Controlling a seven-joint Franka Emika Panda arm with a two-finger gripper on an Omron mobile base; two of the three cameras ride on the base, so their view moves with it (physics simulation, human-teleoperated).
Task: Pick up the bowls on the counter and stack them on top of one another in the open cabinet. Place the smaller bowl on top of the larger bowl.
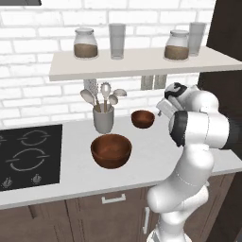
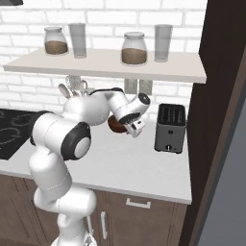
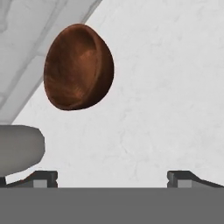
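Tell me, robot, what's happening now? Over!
Gripper open, empty. Small reddish-brown wooden bowl ahead on off-white counter, untouched. Wide reddish-brown wooden bowl waiting too. Grey utensil cup close beside.

Counter (image 1: 156,156): bowls (image 1: 111,150), utensil cup (image 1: 103,120), toaster (image 2: 170,128)

Grey utensil cup (image 1: 103,119) upright near the cooktop (image 1: 29,156), holding spoons (image 1: 88,98). Toaster (image 2: 170,128) by the dark side panel. Up on the shelf: two lidded jars (image 1: 85,43) (image 1: 177,46) with brown contents, each beside an empty glass (image 1: 116,41) (image 1: 197,38). White brick wall (image 1: 28,90).
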